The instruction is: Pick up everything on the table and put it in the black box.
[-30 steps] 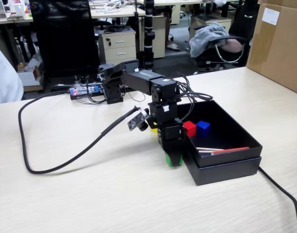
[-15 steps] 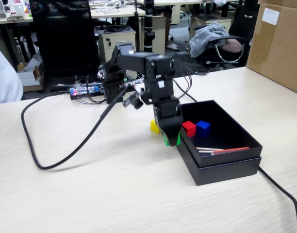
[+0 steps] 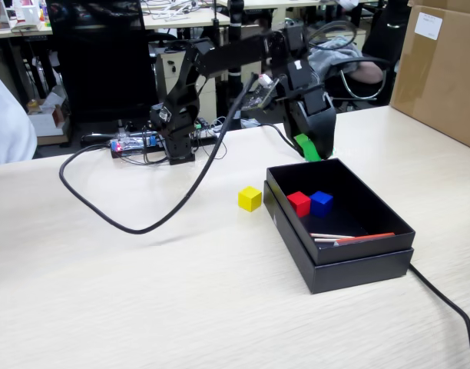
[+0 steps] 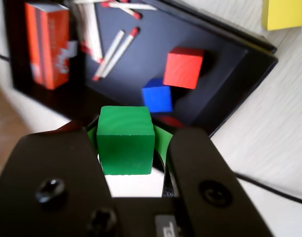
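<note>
Red cube point(image 3: 299, 203) and blue cube point(image 3: 321, 202) lie in the black box point(image 3: 350, 265); gripper point(image 3: 312, 147) clamps green cube point(image 4: 125, 139) above its 12 o'clock rim; yellow cube point(image 3: 249, 198) remains on the table point(image 3: 143, 300), at box's 9 o'clock.

A light beige wood-grain table point(image 3: 181, 292) carries the lot. The black box point(image 3: 358, 265) sits on it at right in the fixed view, the yellow cube point(image 3: 249, 198) just beside its left wall, and a black cable point(image 3: 112, 219) loops across the left.
</note>
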